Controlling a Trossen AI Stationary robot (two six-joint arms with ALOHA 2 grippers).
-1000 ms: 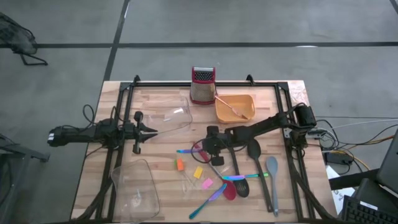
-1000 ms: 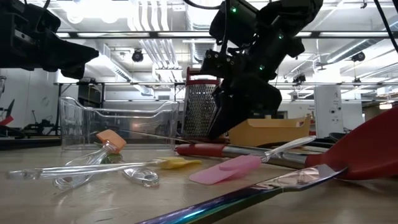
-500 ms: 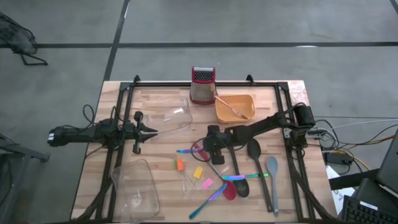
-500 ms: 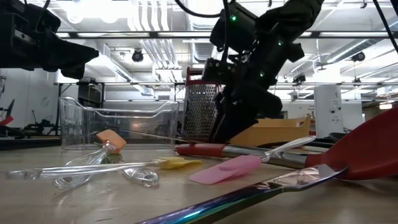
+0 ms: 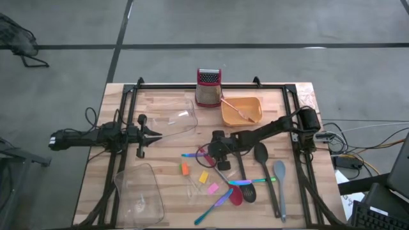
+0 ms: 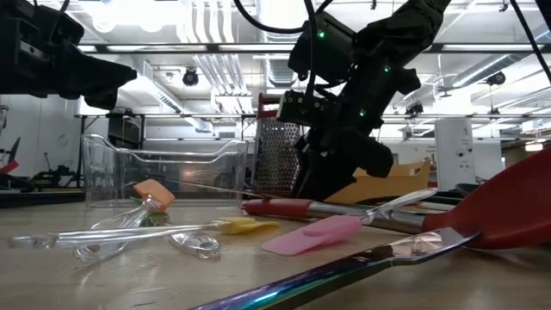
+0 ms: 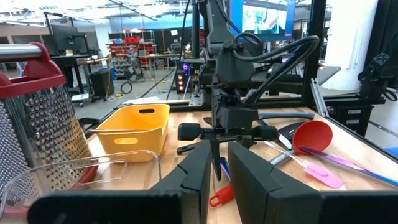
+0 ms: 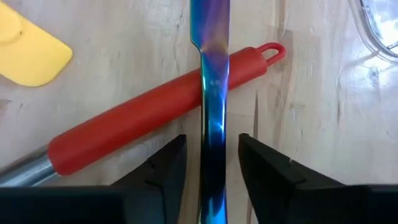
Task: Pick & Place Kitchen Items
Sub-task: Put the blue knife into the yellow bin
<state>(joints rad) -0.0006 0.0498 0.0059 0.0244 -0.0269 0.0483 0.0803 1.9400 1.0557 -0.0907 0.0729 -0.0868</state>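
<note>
A thin blue-purple stick (image 8: 212,124) lies on the table across the red handle (image 8: 137,124) of a steel-shafted utensil. My right gripper (image 8: 212,149) hangs over the middle of the table (image 5: 213,153), slanting down. It is open, one finger on each side of the stick, with a gap on both sides. Orange (image 5: 185,168), yellow (image 5: 204,177) and pink (image 5: 213,188) pieces lie flat nearer the front edge. Black (image 5: 261,153) and grey (image 5: 279,169) spoons lie to the right. My left gripper (image 5: 158,134) waits level at the table's left, slightly open and holding nothing.
A steel grater with a red top (image 5: 208,86) stands at the far edge, with an orange tray (image 5: 241,110) beside it. One clear tub (image 5: 176,121) lies ahead of the left gripper, another (image 5: 139,188) at the near left. More shiny sticks and a red spoon (image 5: 235,195) lie near the front.
My right gripper has opened its fingers over the blue-purple stick, coming down a little above the table's middle. The stick and the red handle have not moved.
</note>
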